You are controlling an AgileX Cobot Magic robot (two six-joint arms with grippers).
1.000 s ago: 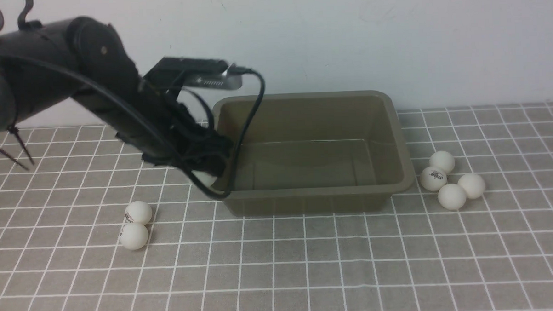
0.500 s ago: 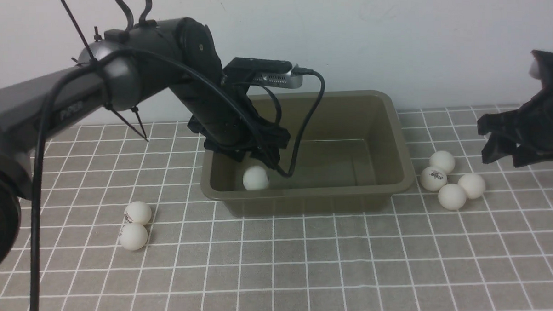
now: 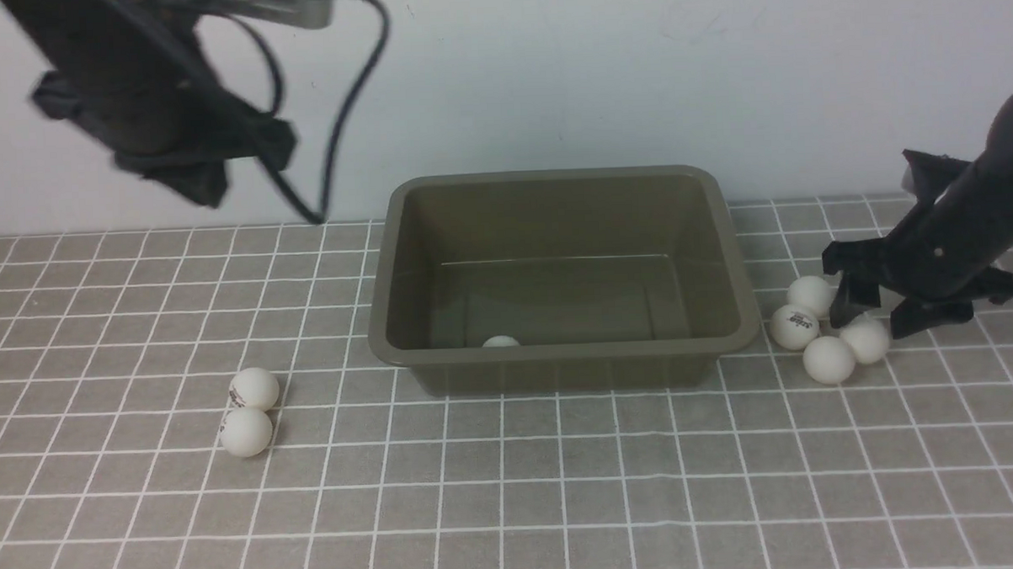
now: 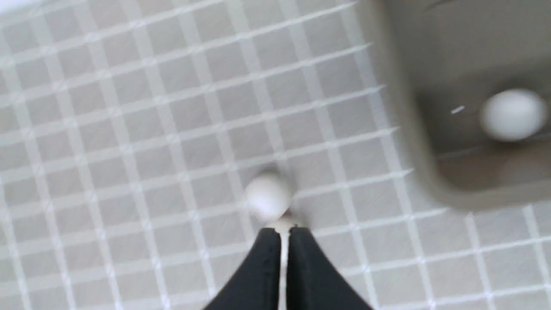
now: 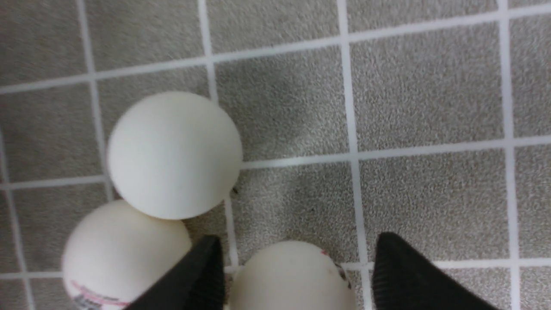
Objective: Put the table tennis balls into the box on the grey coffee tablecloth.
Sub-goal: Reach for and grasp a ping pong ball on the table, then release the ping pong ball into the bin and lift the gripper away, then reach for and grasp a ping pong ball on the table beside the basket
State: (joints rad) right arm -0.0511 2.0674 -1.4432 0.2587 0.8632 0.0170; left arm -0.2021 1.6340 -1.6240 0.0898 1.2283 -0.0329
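The olive-brown box (image 3: 729, 251) stands on the grey coffee tablecloth (image 3: 513, 486) with one table tennis ball (image 3: 500, 342) inside, by its near wall. Two balls (image 3: 253, 388) (image 3: 245, 432) lie left of the box. Right of it lies a cluster of several balls (image 3: 794, 326). My right gripper (image 3: 874, 314) is low over that cluster, open, with one ball (image 5: 292, 275) between its fingers (image 5: 400, 267) and a small gap on each side. High at the back left, my left gripper (image 3: 208, 181) is shut and empty; its fingertips (image 4: 269, 241) point towards the two left balls (image 4: 267, 196).
A pale wall rises right behind the box. The left arm's black cable (image 3: 341, 139) hangs in the air left of the box's back corner. Cloth lies open in front of the box.
The left gripper let a ball fall into the box, then rose and swung back to the left and shut. The right arm came in from the right and dropped onto the right-hand balls.
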